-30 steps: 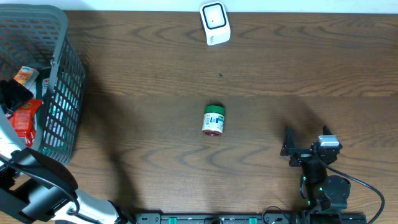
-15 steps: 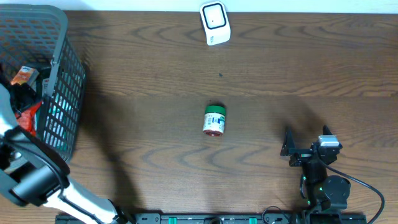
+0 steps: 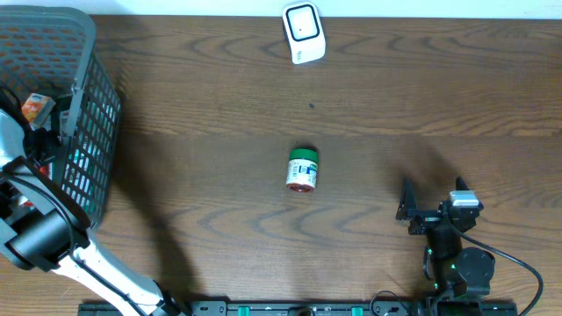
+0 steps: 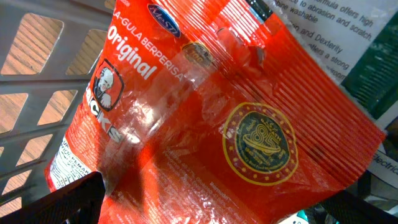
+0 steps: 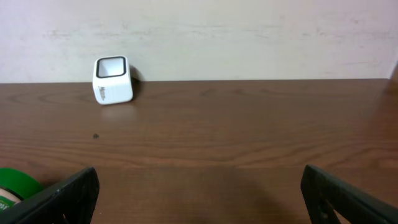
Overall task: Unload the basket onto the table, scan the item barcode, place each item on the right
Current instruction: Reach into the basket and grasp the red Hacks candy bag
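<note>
My left gripper reaches down inside the grey basket at the table's left end. In the left wrist view a red snack packet fills the frame, close under the open left gripper; one dark finger shows at the lower left. A small jar with a green cap lies on its side mid-table. The white scanner stands at the far edge and also shows as the scanner in the right wrist view. My right gripper rests open near the front right, holding nothing.
More packaged goods lie in the basket: an orange packet and a printed card beside the red packet. The basket's slatted wall stands close on the left. The jar's green edge shows at the lower left of the right wrist view.
My left arm has swung further over the basket and lowered, now covering the red packet in the overhead view. The right arm and the jar have not moved.
</note>
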{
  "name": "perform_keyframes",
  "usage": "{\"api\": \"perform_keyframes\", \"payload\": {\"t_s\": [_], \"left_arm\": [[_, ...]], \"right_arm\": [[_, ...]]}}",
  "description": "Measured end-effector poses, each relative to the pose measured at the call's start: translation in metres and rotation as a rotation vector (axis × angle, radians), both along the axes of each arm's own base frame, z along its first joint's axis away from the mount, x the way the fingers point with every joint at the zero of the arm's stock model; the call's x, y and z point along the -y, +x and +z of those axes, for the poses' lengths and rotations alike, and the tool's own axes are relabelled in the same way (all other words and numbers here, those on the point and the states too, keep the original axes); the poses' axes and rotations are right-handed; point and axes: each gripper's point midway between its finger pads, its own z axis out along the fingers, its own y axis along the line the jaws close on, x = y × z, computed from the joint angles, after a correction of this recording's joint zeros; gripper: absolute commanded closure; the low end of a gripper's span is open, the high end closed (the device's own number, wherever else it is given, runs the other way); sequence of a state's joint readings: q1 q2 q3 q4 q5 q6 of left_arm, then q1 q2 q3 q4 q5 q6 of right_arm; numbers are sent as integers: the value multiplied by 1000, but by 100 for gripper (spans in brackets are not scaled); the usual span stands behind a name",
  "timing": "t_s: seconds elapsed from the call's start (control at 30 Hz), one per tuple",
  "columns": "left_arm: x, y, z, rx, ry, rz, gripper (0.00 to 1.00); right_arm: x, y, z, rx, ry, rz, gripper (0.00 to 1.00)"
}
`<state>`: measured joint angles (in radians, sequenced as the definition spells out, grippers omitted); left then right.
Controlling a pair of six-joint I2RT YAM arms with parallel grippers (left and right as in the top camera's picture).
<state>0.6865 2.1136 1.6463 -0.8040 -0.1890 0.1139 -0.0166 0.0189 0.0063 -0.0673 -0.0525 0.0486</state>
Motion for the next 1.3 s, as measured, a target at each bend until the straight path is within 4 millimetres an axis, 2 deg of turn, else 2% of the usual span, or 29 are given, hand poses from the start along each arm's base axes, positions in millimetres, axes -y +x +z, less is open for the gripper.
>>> {"api": "perform_keyframes", "payload": {"t_s": [0.07, 0.13, 0.2, 0.27, 0.4, 0.47, 0.57, 0.6, 0.63, 0.7, 0.73, 1.0, 1.07, 1.13, 1.2, 1.23, 1.27, 1.3], "left_arm": [[-1, 0, 0, 1, -2, 1, 12], [-3, -2, -1, -1, -1, 1, 31], [-8, -7, -1, -7, 5, 10, 44], [-13, -11, -1, -7, 7, 21, 47], [-16, -13, 0, -5, 8, 25, 47], [-16, -13, -1, -5, 7, 26, 39], [-16, -14, -1, -5, 5, 35, 38], [-16, -14, -1, -4, 5, 37, 43], [-16, -14, -1, -3, 5, 40, 53], [-17, -14, -1, 0, 9, 43, 85], [-18, -13, 0, 3, 14, 46, 92], [-20, -15, 17, 15, 28, 62, 93], [-20, -13, 33, 52, 46, 68, 93], [-23, -8, 63, 127, 96, 81, 93], [-25, -5, 113, 235, 176, 94, 93], [-23, -6, 144, 300, 224, 103, 93], [-19, -9, 183, 382, 281, 114, 93], [-16, -12, 203, 423, 308, 120, 93]], "right_arm": [[0, 0, 0, 0, 0, 0, 1], [0, 0, 0, 0, 0, 0, 1], [0, 0, 0, 0, 0, 0, 1], [0, 0, 0, 0, 0, 0, 1], [0, 0, 0, 0, 0, 0, 1], [0, 0, 0, 0, 0, 0, 1], [0, 0, 0, 0, 0, 0, 1], [0, 0, 0, 0, 0, 0, 1], [0, 0, 0, 0, 0, 0, 1], [0, 0, 0, 0, 0, 0, 1], [0, 0, 0, 0, 0, 0, 1], [0, 0, 0, 0, 0, 0, 1], [0, 0, 0, 0, 0, 0, 1], [0, 0, 0, 0, 0, 0, 1], [0, 0, 0, 0, 0, 0, 1], [0, 0, 0, 0, 0, 0, 1], [0, 0, 0, 0, 0, 0, 1], [0, 0, 0, 0, 0, 0, 1]]}}
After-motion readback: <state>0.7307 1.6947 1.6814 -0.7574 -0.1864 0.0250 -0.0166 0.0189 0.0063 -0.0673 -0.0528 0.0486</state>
